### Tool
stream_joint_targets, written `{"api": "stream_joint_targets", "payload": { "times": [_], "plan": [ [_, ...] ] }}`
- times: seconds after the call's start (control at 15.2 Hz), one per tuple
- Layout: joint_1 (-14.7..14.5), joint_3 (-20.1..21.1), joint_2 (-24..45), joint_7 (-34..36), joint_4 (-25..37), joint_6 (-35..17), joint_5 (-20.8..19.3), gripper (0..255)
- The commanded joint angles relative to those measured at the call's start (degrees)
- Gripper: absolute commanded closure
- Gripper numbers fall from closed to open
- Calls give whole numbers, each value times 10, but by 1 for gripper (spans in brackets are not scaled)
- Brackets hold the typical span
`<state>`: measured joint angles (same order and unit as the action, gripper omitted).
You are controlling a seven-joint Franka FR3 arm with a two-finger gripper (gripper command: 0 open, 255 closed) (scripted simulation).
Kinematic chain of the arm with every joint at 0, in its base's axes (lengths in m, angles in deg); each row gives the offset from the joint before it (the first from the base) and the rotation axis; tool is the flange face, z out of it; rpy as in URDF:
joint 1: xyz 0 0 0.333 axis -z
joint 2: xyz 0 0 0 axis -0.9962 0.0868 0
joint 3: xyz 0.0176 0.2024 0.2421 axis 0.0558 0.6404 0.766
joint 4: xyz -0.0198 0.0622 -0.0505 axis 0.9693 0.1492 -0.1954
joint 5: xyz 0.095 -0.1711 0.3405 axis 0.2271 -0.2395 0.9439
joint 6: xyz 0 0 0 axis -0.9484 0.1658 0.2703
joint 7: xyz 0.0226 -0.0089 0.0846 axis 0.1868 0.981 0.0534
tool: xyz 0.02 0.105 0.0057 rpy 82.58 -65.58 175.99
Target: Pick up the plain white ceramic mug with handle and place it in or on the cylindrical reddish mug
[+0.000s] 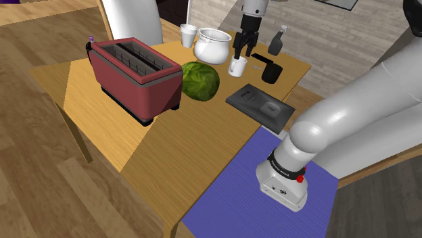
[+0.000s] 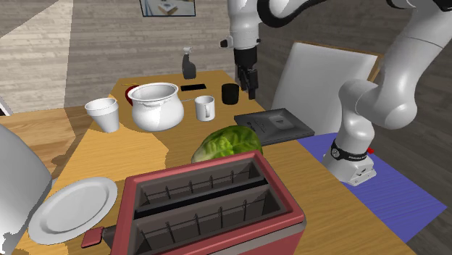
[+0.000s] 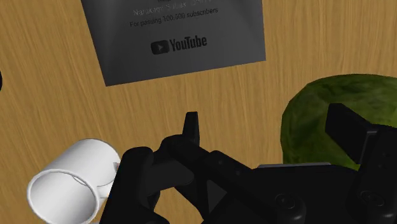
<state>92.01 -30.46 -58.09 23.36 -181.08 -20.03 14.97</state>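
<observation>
The pincer [image 3: 267, 124] is right up in the wrist camera's face. Its two black fingers are spread wide, with nothing between them but bare wooden surface [image 3: 191, 95] and the edge of a green cabbage [image 3: 318, 108]. The white mug [image 3: 70, 184] stands upright just outside one finger, mouth open toward the camera, so it's beside the pincer and not inside it. Nothing is being gripped.

In the shoulder view the pincer hangs close above that mug. A black mug [image 1: 270, 71] stands nearby on one side, a big white pot [image 1: 211, 46] on the other, and a dark plaque [image 1: 260, 107] lies flat a bit nearer the stand.

This looks like the lining-up step, before any grasp. The next move probably calls for shifting the pincer sideways until the mug's wall sits between the fingers, then dropping down and closing. After that comes a lift and a carry past the pot to the reddish mug [image 2: 131, 92].

That reddish mug is the tricky part. In the second exterior view only a dark red rim peeks out from behind the pot, so its shape and how wide it opens are anyone's guess. The white mug's handle is tucked against the pincer's body in the wrist view, so which way it points is hard to make out. The plaque is cut off at the frame edge there, and the cabbage is half covered by the pincer.
</observation>
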Motion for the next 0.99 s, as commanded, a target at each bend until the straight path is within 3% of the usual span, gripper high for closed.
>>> {"api": "stream_joint_targets", "payload": {
  "times": [0.0,0.4,0.92],
  "plan": [
    [6,-14,36,-17,21,-15,0,0],
    [28,-55,147,-74,100,-47,16,0],
    [73,-88,310,-150,246,-58,66,0]
  ]
}}
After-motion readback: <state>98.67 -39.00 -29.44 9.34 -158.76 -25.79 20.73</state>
